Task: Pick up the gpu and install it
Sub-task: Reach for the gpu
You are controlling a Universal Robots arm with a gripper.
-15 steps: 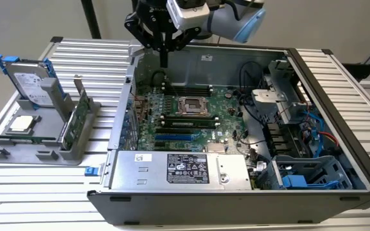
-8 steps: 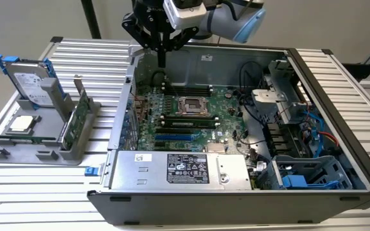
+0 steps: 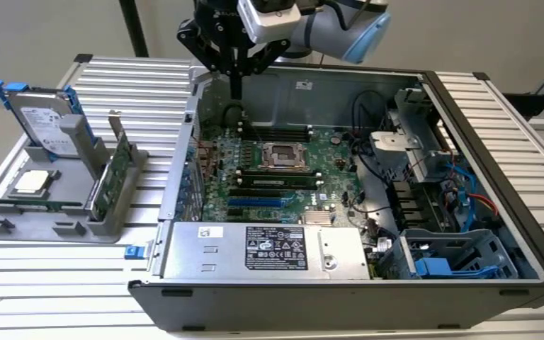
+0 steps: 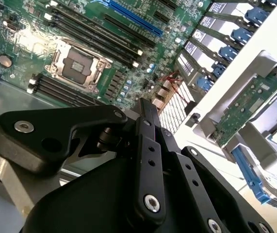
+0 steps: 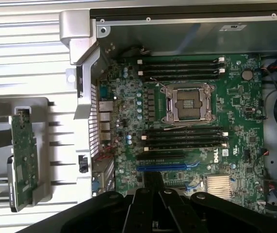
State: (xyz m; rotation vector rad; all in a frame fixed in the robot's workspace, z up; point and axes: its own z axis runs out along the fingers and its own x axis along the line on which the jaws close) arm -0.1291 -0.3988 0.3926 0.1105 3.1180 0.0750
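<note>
Two black fingers (image 3: 237, 86) are pressed tip to tip with nothing between them: the gripper (image 3: 237, 93) is closed and empty. It hangs at the upper middle of the exterior view, pointing straight down over the far wall of the open computer case (image 3: 499, 177).

Beneath it the green motherboard (image 3: 272, 170) lies flat in the case. The bare processor socket (image 3: 280, 156) sits a little lower in the frame than the tips, with dark memory slots on either side. In the first wrist view the joined tips lie near the long blue expansion slot (image 5: 161, 168), and the exterior view shows them well above the board, touching nothing.

The gpu (image 3: 104, 185) is out on the exterior view's left, outside the case and well apart from the gripper. It stands on edge in a grey holder (image 3: 26, 230), green board showing, with its silver bracket (image 3: 116, 126) sticking up at the far end.

The same holder carries a hard drive (image 3: 45, 122) with a blue frame, upright at the upper left of the frame. A square silver processor (image 3: 32, 182) lies flat just below it.

At the lower middle of the frame, the silver power supply (image 3: 253, 248) fills the near edge of the case. A blue-and-grey drive cage (image 3: 452, 265) sits at the lower right. Everything rests on a ribbed metal table (image 3: 54, 283).
</note>
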